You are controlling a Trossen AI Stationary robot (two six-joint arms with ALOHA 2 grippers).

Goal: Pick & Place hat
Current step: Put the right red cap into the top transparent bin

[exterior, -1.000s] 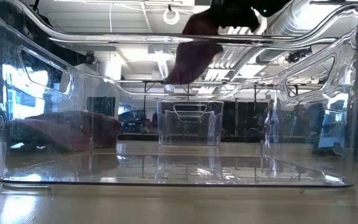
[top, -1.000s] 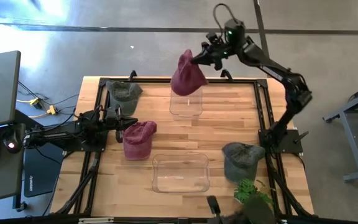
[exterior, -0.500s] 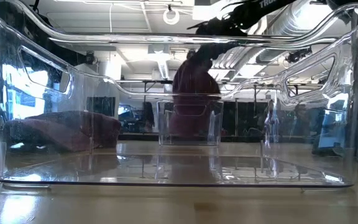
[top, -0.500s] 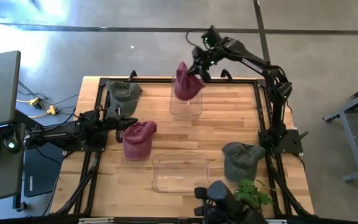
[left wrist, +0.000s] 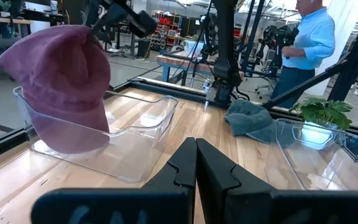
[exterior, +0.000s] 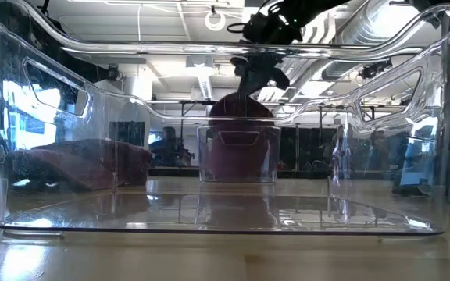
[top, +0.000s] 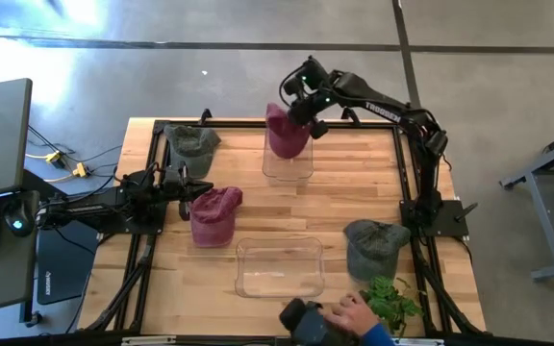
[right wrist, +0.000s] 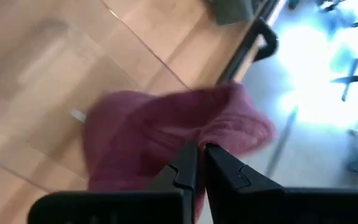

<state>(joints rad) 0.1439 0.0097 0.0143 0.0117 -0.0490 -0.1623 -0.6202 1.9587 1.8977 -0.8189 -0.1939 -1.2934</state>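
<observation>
Placement step: right end effector clamped on the soft, floppy maroon cap, which hangs directly beneath it, sagging into the rigid clear plastic bin. Next move, by judgement: release. Left end effector, fingers together, waits beside a 2nd maroon cap.

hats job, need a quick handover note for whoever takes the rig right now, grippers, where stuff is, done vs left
Right gripper: shut on the maroon hat, which hangs partly inside the far clear bin; not released.
Left gripper: shut, empty, waiting at the table's left beside a second maroon hat.
Near clear bin: nothing in it.
Green hat lies at the far left corner, grey hat at the near right by the plant.
A person's hand is at the table's near edge.
Left: release this hat; three hats lie on the table outside the bins.
</observation>
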